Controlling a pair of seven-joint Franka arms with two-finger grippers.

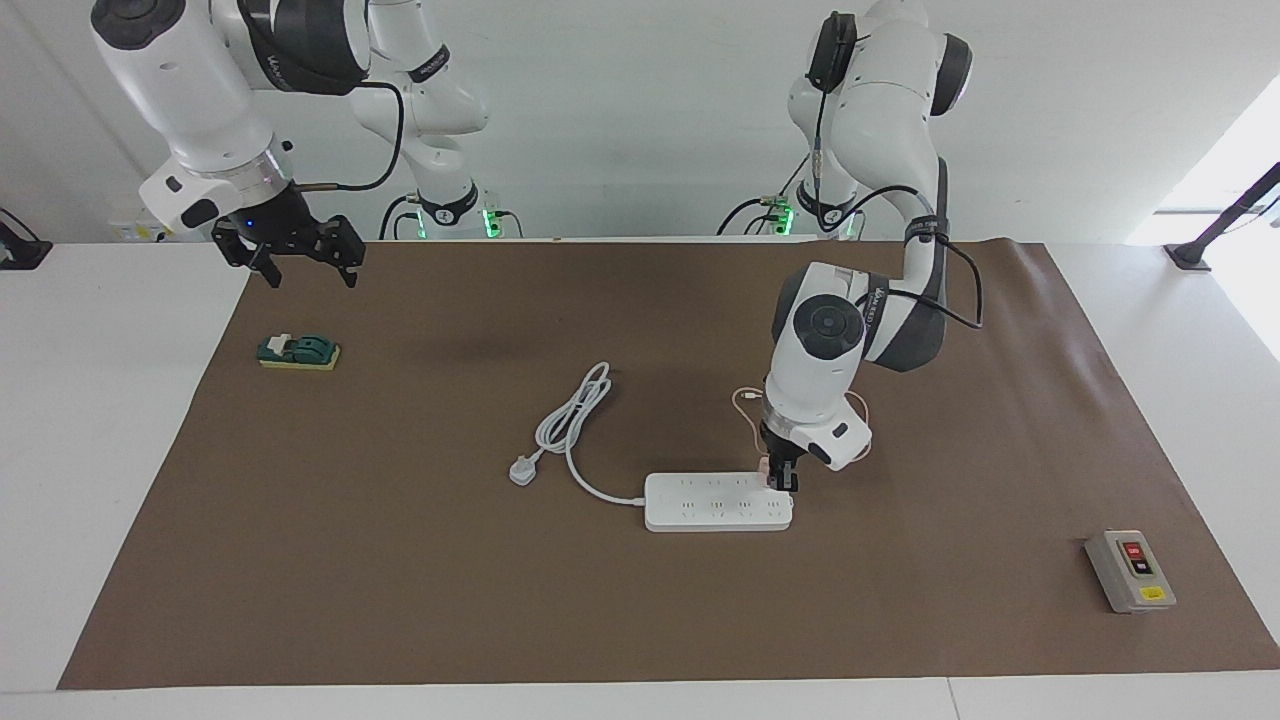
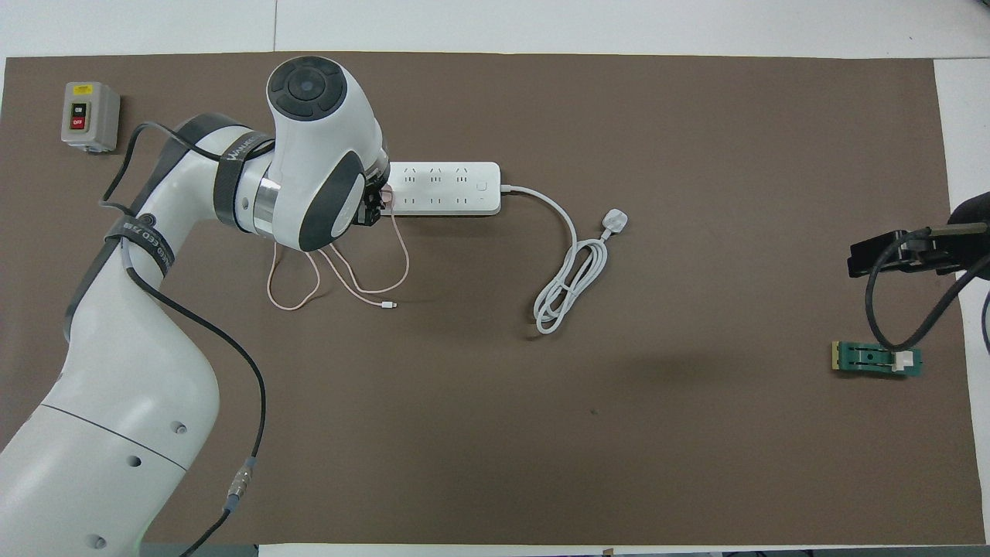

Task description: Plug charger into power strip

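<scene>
In the facing view, the left gripper (image 1: 783, 478) points straight down at the end of the power strip (image 1: 718, 501) that lies toward the left arm's end of the table (image 1: 400, 560). Its fingers are closed on the charger (image 1: 766, 466), a small pale pink cube pressed against the strip's top face, though whether the pins are fully seated cannot be told. The charger's thin pink cable (image 1: 745, 398) loops on the brown mat nearer to the robots than the strip. The strip's thick white cord (image 1: 575, 420) coils toward the right arm's end and finishes in a white plug (image 1: 523, 470). A grey switch box (image 1: 1130, 571) with red and black buttons sits toward the left arm's end, farther from the robots. The right gripper (image 1: 305, 260) waits in the air with its fingers spread apart, above the mat's edge near a green block (image 1: 298, 351).

In the overhead view, the left arm's wrist covers one end of the power strip (image 2: 456, 188), and the left gripper (image 2: 377, 207) shows only as dark fingers beside a sliver of the charger (image 2: 388, 199). The pink cable (image 2: 352, 286) trails nearer to the robots. The right gripper (image 2: 889, 254) hangs over the mat near the green block (image 2: 876, 359).
</scene>
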